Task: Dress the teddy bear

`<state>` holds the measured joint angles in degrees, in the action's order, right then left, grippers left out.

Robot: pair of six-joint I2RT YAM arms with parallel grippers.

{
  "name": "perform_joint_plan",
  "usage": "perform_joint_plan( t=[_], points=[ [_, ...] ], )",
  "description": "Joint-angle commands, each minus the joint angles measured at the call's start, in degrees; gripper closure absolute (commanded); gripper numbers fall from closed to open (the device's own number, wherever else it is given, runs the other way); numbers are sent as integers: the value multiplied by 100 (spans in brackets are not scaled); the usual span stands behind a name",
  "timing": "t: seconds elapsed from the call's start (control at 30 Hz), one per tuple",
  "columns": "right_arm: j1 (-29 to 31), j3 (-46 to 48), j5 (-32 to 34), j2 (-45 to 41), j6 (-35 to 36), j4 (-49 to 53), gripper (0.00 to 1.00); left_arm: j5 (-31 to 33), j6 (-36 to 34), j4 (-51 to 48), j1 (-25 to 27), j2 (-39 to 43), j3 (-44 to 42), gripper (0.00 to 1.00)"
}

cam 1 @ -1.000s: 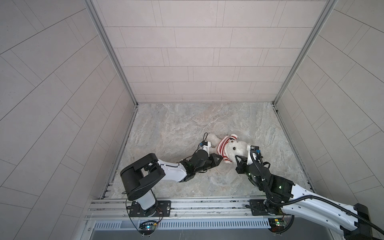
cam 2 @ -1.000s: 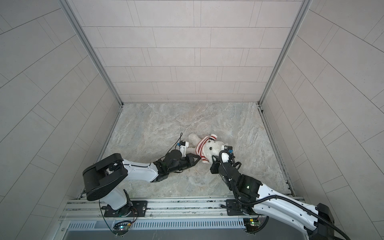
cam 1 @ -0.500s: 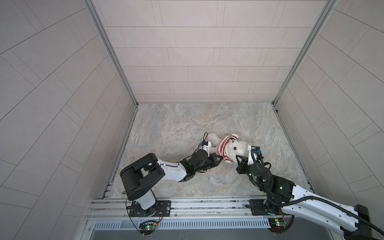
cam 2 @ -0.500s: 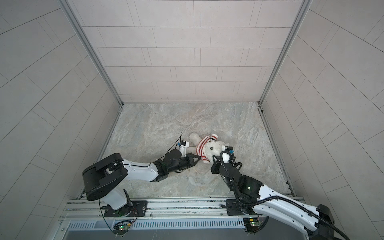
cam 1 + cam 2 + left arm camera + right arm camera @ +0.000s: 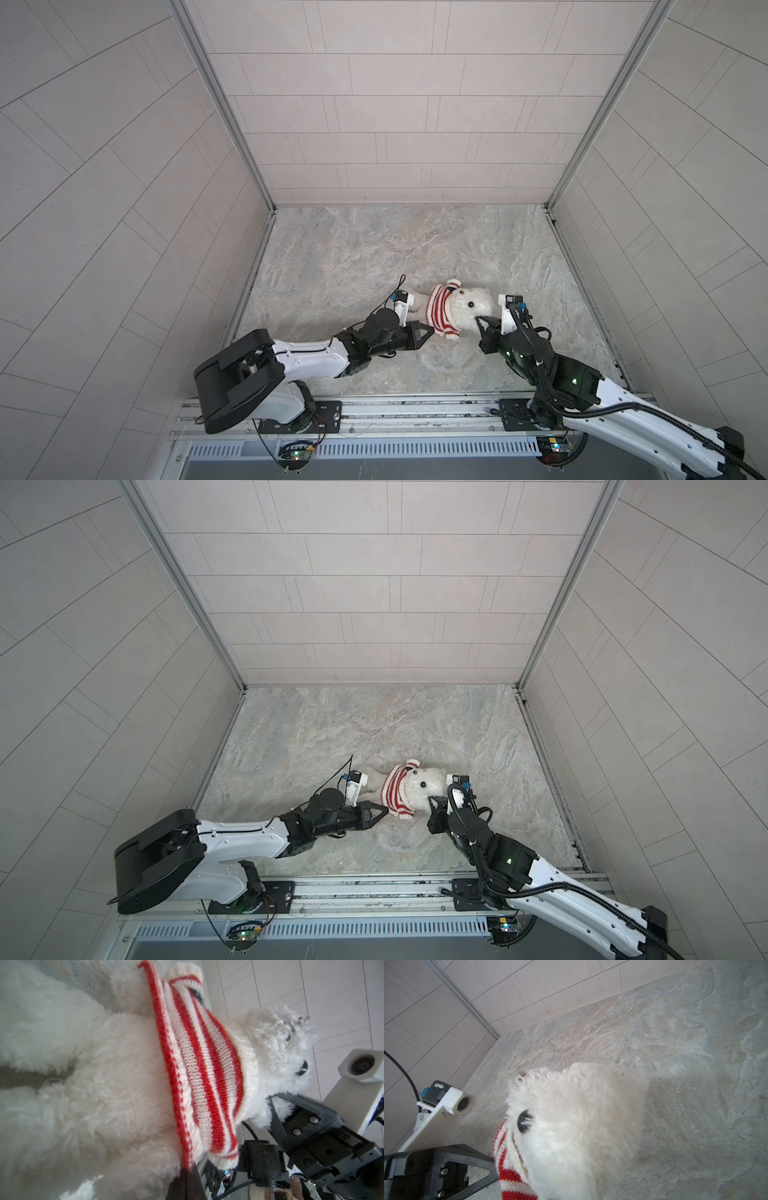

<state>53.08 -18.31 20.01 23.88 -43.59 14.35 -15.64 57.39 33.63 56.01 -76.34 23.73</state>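
Observation:
The teddy bear [image 5: 473, 305] lies on the marble floor with its head to the right in both top views. A red-and-white striped sweater [image 5: 440, 309] is bunched round its neck and chest; belly and legs [image 5: 104, 1095] are bare. My left gripper [image 5: 430, 331] comes in from the left, shut on the sweater's red hem [image 5: 186, 1167]. My right gripper [image 5: 480, 321] is at the near side of the bear's head [image 5: 581, 1126], shut in the fur below the muzzle. In the right wrist view the fur hides its jaws.
Tiled walls close the marble floor [image 5: 374, 257] in at the left, back and right. The arms' mounting rail [image 5: 415, 411] runs along the front edge. The left arm's white camera mount [image 5: 452, 1103] stands close beside the bear's legs.
My left gripper's jaws have closed the last bit onto the sweater's hem. The bear and my left arm have shifted left and toward the front edge; my right arm has moved only a little.

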Motion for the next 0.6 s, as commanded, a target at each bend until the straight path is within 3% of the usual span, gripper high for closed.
perform_joint_plan(
  t=[0.0,0.3,0.57],
  points=[
    [-149,-207,781,-112,62,50,100,92,-577,-1410,-52,294,-275,100],
    [-158,-187,660,8,34,-138,100,23,-720,-1403,-37,765,-392,100],
    [-119,-14,141,695,-438,-949,100,332,-407,-523,62,77,208,97]
  ],
)
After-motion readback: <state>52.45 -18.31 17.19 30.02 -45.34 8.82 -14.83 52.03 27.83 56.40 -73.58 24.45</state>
